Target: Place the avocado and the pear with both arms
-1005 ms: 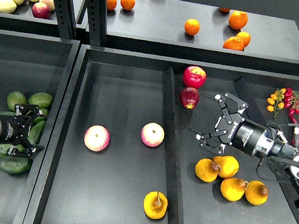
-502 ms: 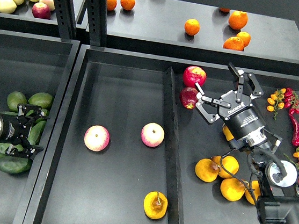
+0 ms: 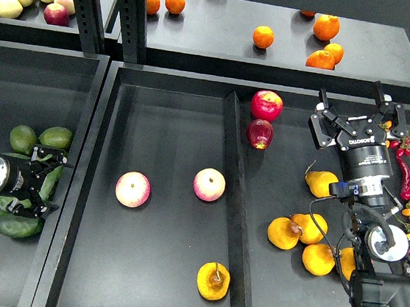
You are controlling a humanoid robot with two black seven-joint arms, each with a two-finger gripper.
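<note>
Several avocados lie heaped in the left tray (image 3: 21, 81). A dark green elongated avocado (image 3: 54, 175) lies between the spread fingers of my left gripper (image 3: 46, 183), which is open and low over the heap. Several yellow-orange pears lie in the right compartment, the nearest pear (image 3: 321, 183) just below my right arm. One more pear (image 3: 213, 281) lies in the middle compartment at the front. My right gripper (image 3: 356, 117) is open and empty, raised at the back right, apart from the pears.
Two pink apples (image 3: 133, 189) (image 3: 209, 184) lie in the middle compartment. Two red apples (image 3: 267, 105) lie by the divider (image 3: 231, 171). Oranges (image 3: 263, 36) sit on the back shelf. Chillies and small fruit (image 3: 405, 150) lie at the right edge.
My right arm has swung up and to the right, away from the pear heap, uncovering a pear; its gripper stays open. My left gripper has barely shifted over the avocados.
</note>
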